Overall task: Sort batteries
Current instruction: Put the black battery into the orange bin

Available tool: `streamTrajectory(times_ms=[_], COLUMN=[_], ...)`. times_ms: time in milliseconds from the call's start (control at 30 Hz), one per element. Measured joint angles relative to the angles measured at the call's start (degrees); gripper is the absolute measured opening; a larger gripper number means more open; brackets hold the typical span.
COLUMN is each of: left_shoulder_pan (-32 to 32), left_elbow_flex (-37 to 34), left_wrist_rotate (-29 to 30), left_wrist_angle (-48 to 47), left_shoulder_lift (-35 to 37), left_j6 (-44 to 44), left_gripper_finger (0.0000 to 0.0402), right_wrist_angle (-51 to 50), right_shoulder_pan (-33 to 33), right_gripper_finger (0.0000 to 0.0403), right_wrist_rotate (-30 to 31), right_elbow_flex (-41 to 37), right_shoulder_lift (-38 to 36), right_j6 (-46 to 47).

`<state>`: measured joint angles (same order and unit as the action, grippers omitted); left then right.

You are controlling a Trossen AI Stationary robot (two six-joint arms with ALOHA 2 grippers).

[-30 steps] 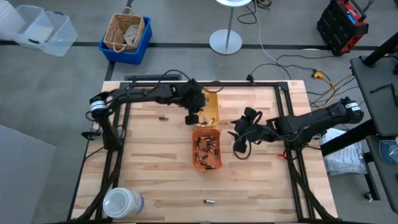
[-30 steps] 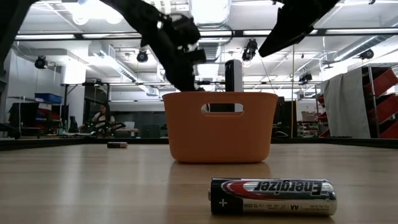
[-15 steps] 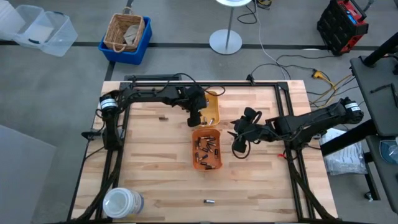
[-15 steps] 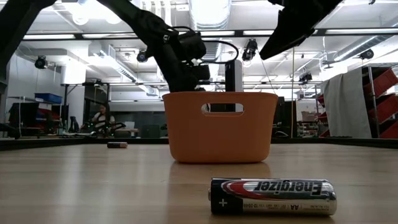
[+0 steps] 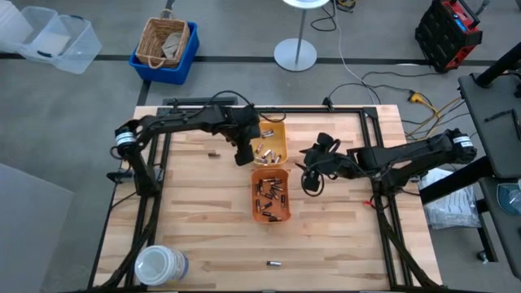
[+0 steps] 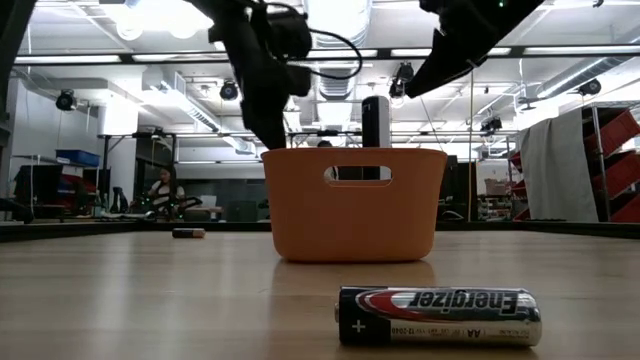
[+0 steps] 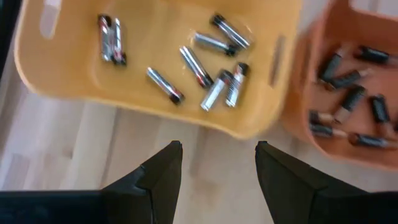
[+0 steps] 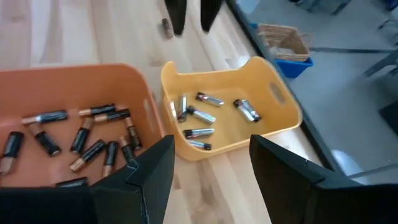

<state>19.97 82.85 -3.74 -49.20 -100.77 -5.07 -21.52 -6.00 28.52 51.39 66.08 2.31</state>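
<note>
Left gripper (image 5: 242, 155) beside yellow tray (image 5: 281, 130), fingers apart, empty, likely post-drop. Right gripper (image 5: 308, 181) apart, empty, waiting near orange tray (image 5: 254, 213).

Glossy metal batteries (image 7: 217, 90); smooth plastic trays (image 7: 74, 81); wood table (image 5: 195, 212).

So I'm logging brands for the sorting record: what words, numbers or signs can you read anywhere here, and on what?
"Energizer": on the battery lying nearest in the low view.
"AA": small, on the same battery; the other fine print is too small to read.
"+": on its left end.
Batteries in the yellow tray and orange tray: labels too blurred to read.
</note>
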Motion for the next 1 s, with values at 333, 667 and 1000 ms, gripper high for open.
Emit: streamTrajectory(times_ms=[333,667,1000], left_shoulder_pan=[-2.8,-2.6,-2.2], left_elbow_flex=[-0.1,-4.4,-17.3], left_wrist_rotate=[3.7,7.0,7.7], left_wrist_angle=[-11.1,-12.8,-5.4], left_shoulder_lift=[4.1,5.1,7.0], left_j6=[1.7,-4.9,-4.5], left_gripper_finger=[0.0182,0.0182,0.0182], right_wrist_angle=[0.0,6.4,6.6], right_shoulder_pan=[2.1,6.6,7.4], right_gripper_finger=[0.0201,0.0201,0.0201], right_wrist_rotate=[-8.1,-18.0,-18.1], right_elbow_flex=[-3.1,-8.2,-8.2], right_shoulder_lift=[0.0,0.0,0.0], right_j6=[0.0,-3.7,-3.8])
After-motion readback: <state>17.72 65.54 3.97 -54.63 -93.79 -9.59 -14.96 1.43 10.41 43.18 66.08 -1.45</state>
